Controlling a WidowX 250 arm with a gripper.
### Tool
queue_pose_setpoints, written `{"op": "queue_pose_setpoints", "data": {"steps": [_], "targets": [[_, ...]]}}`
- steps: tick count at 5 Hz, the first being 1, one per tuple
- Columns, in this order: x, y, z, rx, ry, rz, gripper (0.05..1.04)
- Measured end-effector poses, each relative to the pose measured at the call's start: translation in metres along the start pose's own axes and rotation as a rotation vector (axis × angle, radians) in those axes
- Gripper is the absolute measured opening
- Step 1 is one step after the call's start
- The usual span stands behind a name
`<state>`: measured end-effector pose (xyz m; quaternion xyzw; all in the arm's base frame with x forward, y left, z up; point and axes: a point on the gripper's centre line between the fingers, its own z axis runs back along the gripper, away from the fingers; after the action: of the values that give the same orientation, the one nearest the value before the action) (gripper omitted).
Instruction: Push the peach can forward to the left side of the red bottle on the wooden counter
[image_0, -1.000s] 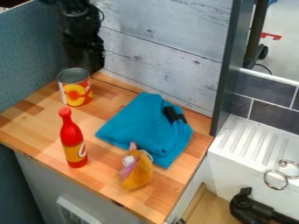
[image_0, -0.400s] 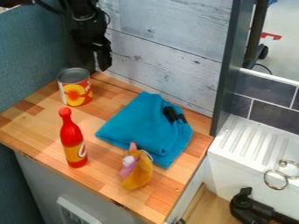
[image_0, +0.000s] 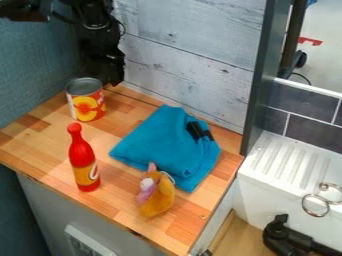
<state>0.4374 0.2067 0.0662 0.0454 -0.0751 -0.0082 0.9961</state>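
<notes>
Position: I, the pincer (image_0: 115, 74), hang at the back of the counter, close against the plank wall panel (image_0: 194, 50). State: cannot tell whether I am released or clenched; no object is seen in my grasp. The fruit-label tin can (image_0: 85, 102) is nearest, upright, just below me and toward the camera's left.

Handling notes (judgement): any work beside the can calls for a slow, vertical approach—a sideways sweep at rim height could tip it. Its smooth, round wall would want even pressure on opposite sides, centred, and I should keep off the panel behind me.

Surface: wood-block counter (image_0: 40, 160) below me. Red squeeze bottle (image_0: 83, 162) stands farther out toward the camera, beyond the can. Folded blue towel (image_0: 157, 142) lies below me, toward the camera's right; plush toy (image_0: 157, 197) rests at its near edge.

Room: blue-grey partition (image_0: 33, 65) on my camera-left; well off to my camera-right, a ribbed white drainboard (image_0: 287, 155)—dark tiles (image_0: 304, 105) above it, black fitting (image_0: 279, 235) below.
</notes>
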Motion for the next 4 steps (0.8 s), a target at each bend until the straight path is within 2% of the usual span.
{"op": "queue_pose_setpoints", "data": {"steps": [1,2,3,4], "targets": [[0.001,0.001,-0.005,-0.002,0.011,0.013,1.001],[-0.011,-0.002,-0.018,-0.015,0.057,0.038,1.001],[-0.036,-0.011,-0.033,-0.046,0.131,0.06,1.001],[-0.053,-0.008,-0.019,-0.033,0.132,0.085,1.001]]}}
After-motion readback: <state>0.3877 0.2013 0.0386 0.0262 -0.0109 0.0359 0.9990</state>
